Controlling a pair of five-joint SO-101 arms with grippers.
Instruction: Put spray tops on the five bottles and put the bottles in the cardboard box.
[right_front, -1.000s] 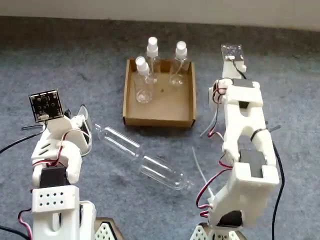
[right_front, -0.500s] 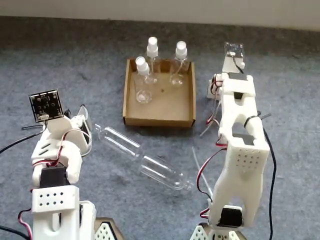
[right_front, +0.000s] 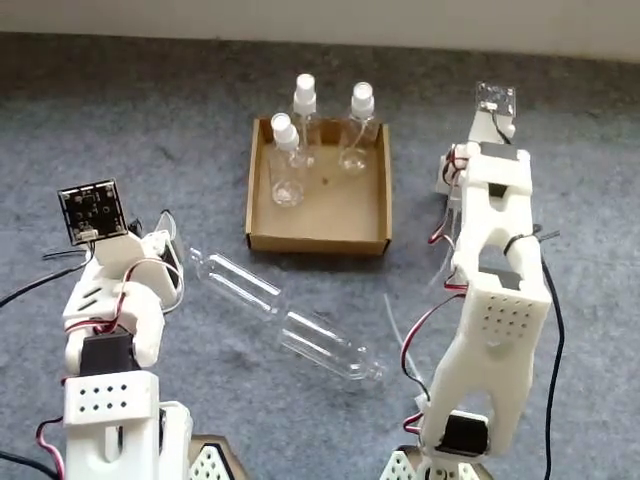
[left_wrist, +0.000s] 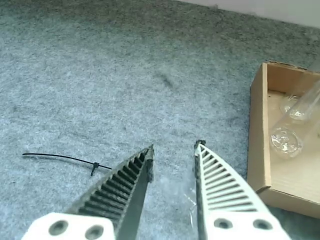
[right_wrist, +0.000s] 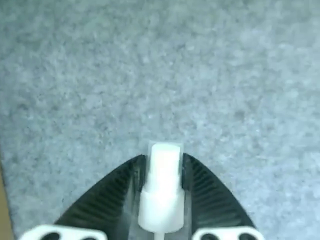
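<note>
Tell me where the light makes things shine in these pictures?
High view: a lying bottle carries pale streaks of light along its side. Left wrist view: a standing bottle in the cardboard box shows a bright ring at its base. Right wrist view: the white spray top looks bright against the dark fingers of the right gripper.

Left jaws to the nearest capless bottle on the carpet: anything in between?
Nothing visible. The left gripper stands open close to the neck end of the lying bottle, with only carpet between them. A black cable tie lies off to one side.
</note>
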